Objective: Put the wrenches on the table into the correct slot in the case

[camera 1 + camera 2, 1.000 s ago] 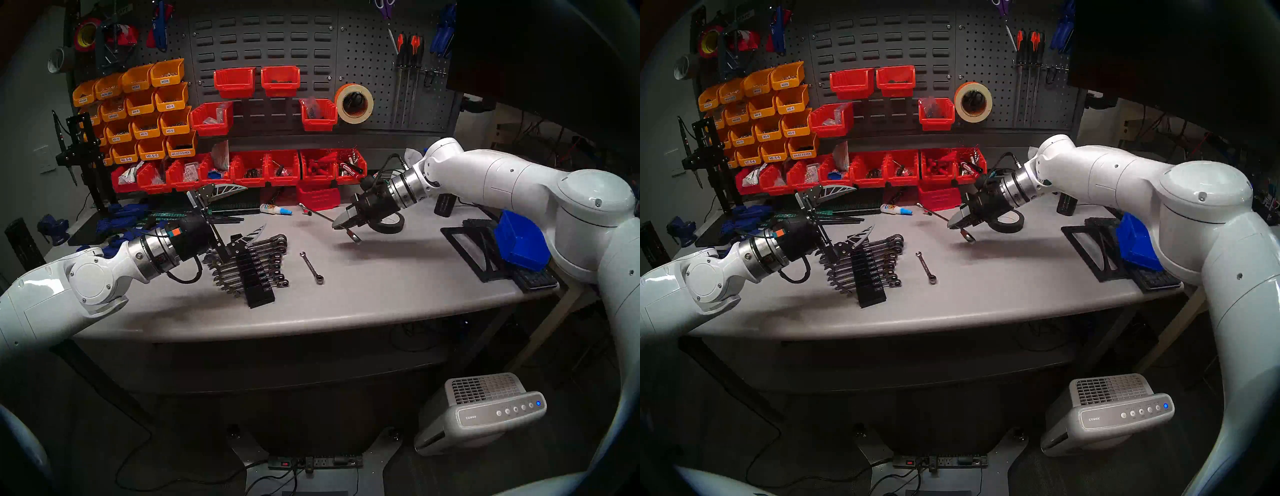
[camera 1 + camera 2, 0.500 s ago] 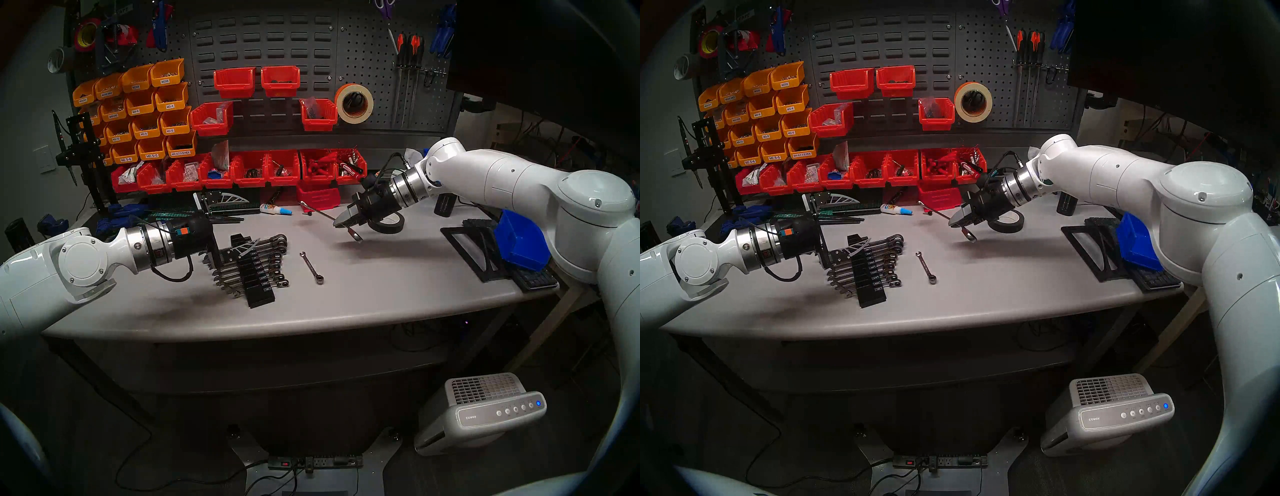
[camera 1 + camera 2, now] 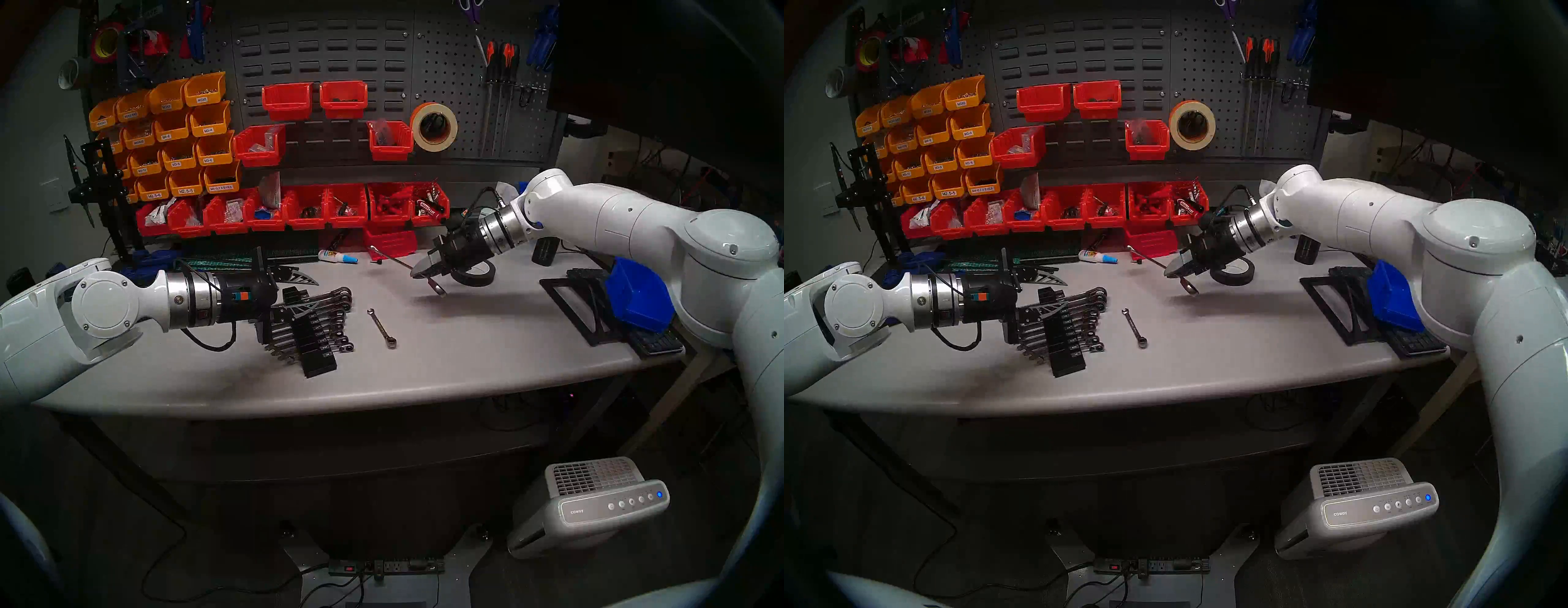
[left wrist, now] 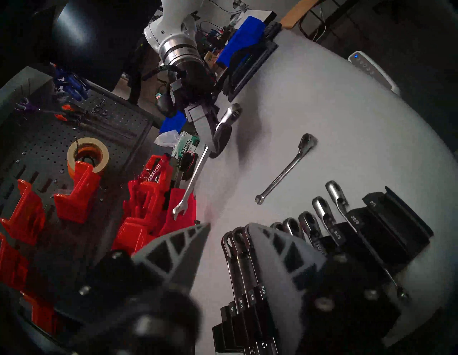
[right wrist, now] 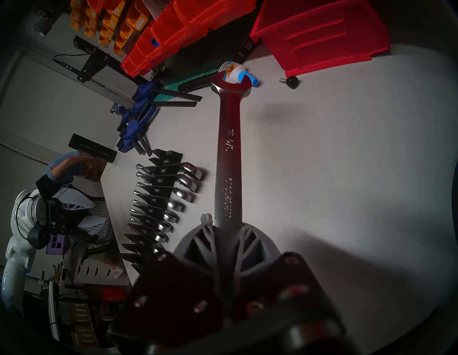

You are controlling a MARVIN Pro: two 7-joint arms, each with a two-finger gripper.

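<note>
Wrenches first: long thick chrome combination wrench (image 5: 228, 173) sits clamped in the right pincer (image 3: 425, 271), raised above the light-grey worktop (image 3: 466, 339) at about 1 o'clock from the worktop's centre in the head view. Pincer fingers are shut on its shank; ring end (image 3: 438, 290) pokes out below the fingertips, open end (image 3: 1132, 250) points back at the red plastic bins (image 3: 326, 208). Wrist view shows a size stamp on the shank, 3/4.

Short thin chrome combination wrench (image 3: 382, 328) lies flat on the worktop, untouched, at 3 o'clock from the long black plastic wrench rack (image 3: 314, 339) and just beside it. Its ring end is nearer the front edge.

Rack sits at about 9 o'clock from centre and carries a row of mid-sized chrome wrenches (image 3: 335, 314). Nearest slots stand vacant; white size labels run along it.

Left pincer (image 4: 233, 238) hangs over the rack's far end, at 10 o'clock of it. Grey ribbed fingers (image 4: 178, 248) stand apart with nothing between them; whether they touch the rack I cannot tell.

Black tape roll (image 3: 477, 274) lies behind the right pincer.
</note>
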